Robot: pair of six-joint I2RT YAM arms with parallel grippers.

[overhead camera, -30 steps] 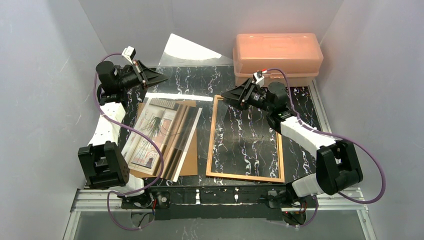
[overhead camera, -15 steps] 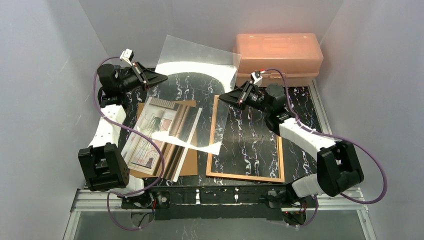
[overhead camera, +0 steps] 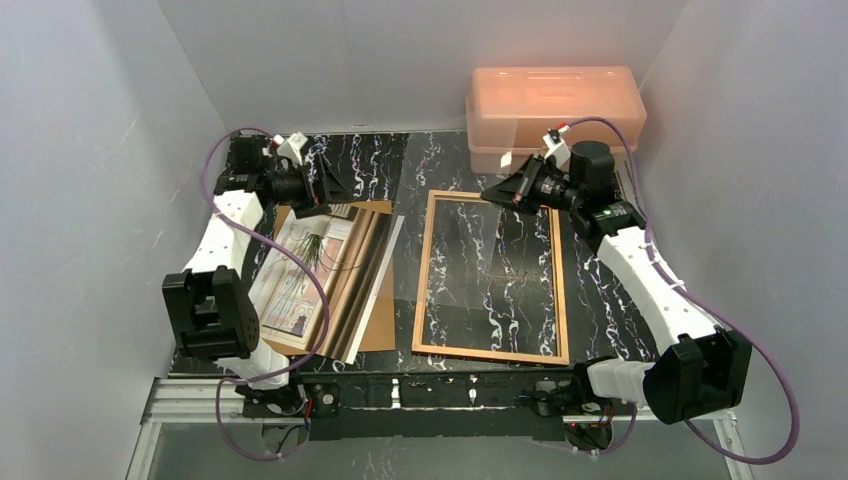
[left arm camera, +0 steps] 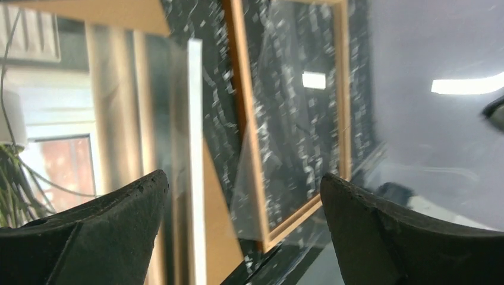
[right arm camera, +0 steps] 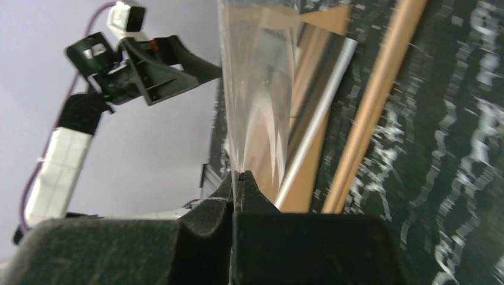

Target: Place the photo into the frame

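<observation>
Your widest opening is inside the frame (overhead camera: pixel 422 270), where bare table (overhead camera: pixel 590 310) lies between its four rails. Only a narrow strip separates its left rail from the photo (overhead camera: pixel 300 265) and the backing board (overhead camera: pixel 378 322) beneath it. Mind the clear pane (right arm camera: pixel 255 77), which is nearly invisible from above. It is pinched in the right gripper (right arm camera: pixel 238 175) and reaches towards the wide-spread left gripper (left arm camera: pixel 243 180). A purple cable (overhead camera: pixel 318 295) loops across the photo. The pink box (overhead camera: pixel 555 105) blocks the far right corner.
</observation>
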